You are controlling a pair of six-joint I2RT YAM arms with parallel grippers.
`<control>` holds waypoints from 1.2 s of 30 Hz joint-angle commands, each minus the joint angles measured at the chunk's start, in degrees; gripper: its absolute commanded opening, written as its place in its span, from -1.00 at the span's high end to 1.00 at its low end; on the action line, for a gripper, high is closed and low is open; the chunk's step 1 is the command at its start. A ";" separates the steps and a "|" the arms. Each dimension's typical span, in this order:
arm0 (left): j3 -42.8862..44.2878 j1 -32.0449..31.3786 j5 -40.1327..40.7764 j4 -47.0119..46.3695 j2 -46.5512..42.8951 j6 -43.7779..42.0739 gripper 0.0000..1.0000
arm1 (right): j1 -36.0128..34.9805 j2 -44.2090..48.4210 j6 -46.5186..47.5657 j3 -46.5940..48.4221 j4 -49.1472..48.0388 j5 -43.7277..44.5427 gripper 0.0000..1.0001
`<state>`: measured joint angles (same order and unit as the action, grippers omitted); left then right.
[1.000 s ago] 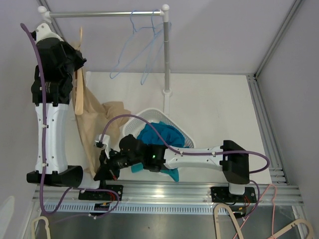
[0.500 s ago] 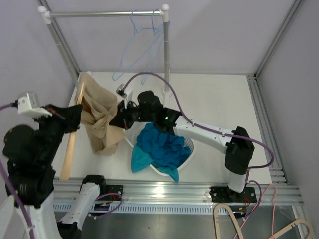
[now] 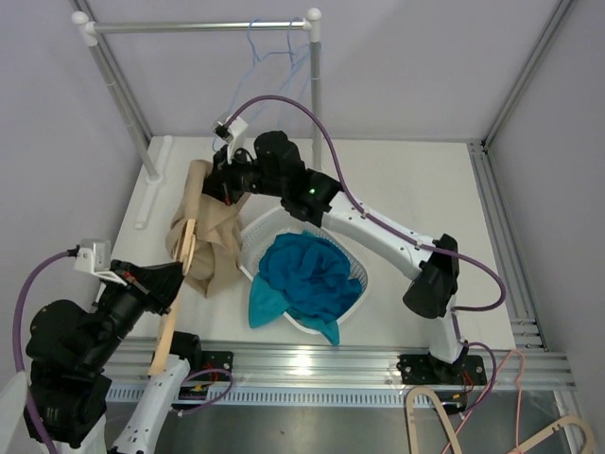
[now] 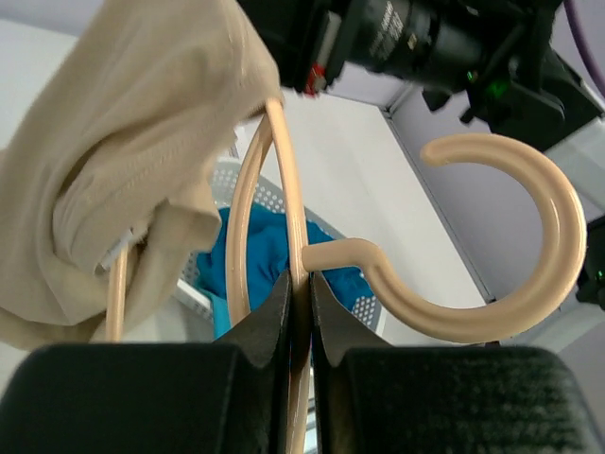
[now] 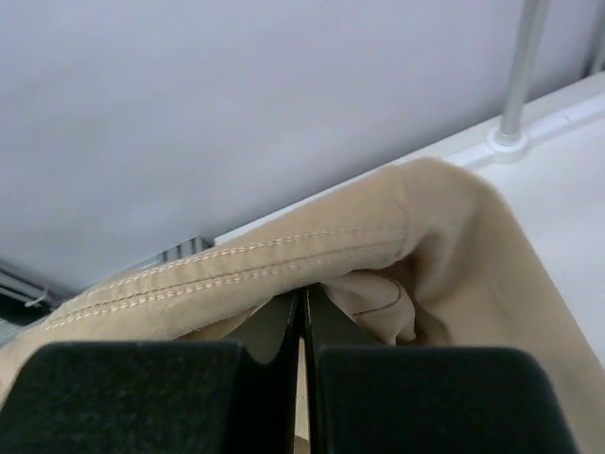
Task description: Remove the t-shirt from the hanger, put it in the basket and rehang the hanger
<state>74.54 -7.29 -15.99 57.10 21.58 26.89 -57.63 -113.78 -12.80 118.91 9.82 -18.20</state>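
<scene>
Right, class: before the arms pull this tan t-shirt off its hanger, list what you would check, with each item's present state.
1. Left gripper clamped on the hanger beside its hook: ok.
2. Right gripper shut on the t-shirt at its stitched edge: ok.
3. T-shirt free of the hanger: not ok, it drapes over one arm.
4. Fabric snagged at that arm's end: cannot tell, folds hide it.
5. Basket beside the shirt: ok, holding a blue garment.
</scene>
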 commanded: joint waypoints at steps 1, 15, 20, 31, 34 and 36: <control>-2.29 -0.36 -4.84 -3.05 -3.74 0.61 0.99 | 2.86 -2.24 -0.03 5.01 1.25 3.43 1.00; -0.19 -0.36 -8.27 -6.57 -11.73 6.67 0.99 | 8.23 -1.71 -2.32 8.61 1.42 13.63 1.00; 2.44 -0.36 -9.76 -7.52 -14.90 6.77 0.99 | 8.41 -1.97 -2.41 10.46 1.78 12.75 1.00; -0.87 -4.31 6.83 -12.10 -18.77 4.92 0.99 | 7.35 10.12 -5.40 4.15 -18.67 -7.98 1.00; -6.84 -4.93 9.90 -13.24 -17.98 5.53 0.99 | 7.35 14.62 -1.46 4.14 -23.79 -6.51 1.00; -8.36 -4.93 12.28 -13.07 -17.28 5.89 0.99 | 7.27 16.74 0.22 3.87 -27.64 -2.21 1.00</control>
<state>68.88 -12.10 -9.54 44.58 1.23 32.01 -50.41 -106.02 -15.53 121.27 -1.54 -21.34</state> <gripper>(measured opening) 0.092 0.007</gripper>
